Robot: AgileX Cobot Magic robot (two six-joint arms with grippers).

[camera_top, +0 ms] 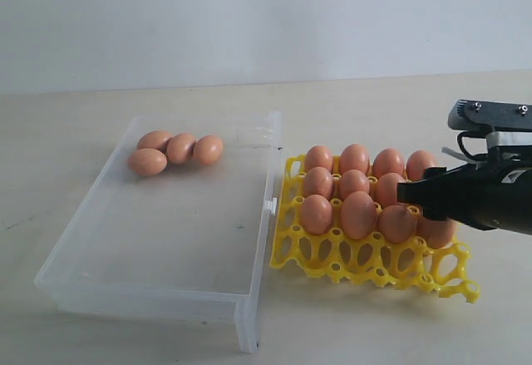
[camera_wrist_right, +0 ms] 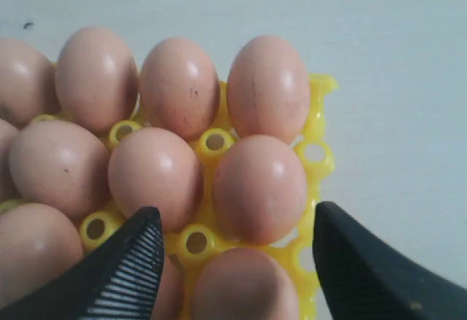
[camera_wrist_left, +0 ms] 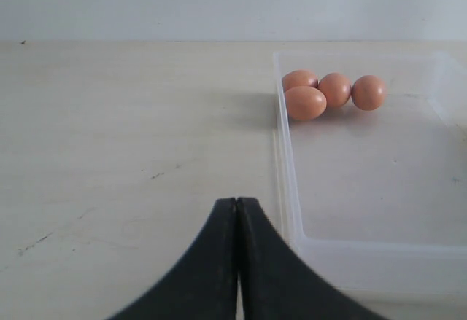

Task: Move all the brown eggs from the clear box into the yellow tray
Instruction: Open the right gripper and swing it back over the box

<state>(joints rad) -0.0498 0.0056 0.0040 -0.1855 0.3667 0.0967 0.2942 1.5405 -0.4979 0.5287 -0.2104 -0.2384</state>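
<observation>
Over the yellow tray (camera_top: 374,265), the right gripper (camera_wrist_right: 235,211) hovers with jaws apart. Twelve brown eggs (camera_top: 353,184) are seated and its front row is empty. Four lie in the clear box (camera_top: 166,232) — the left gripper (camera_wrist_left: 237,211) sits closed.

Four brown eggs (camera_top: 179,149) in clear box (camera_top: 166,240), others in yellow tray (camera_top: 366,261)

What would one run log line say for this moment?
right claw: open over eggs in tray | left claw: shut, outside box | box: four eggs left | tray: front row empty
</observation>
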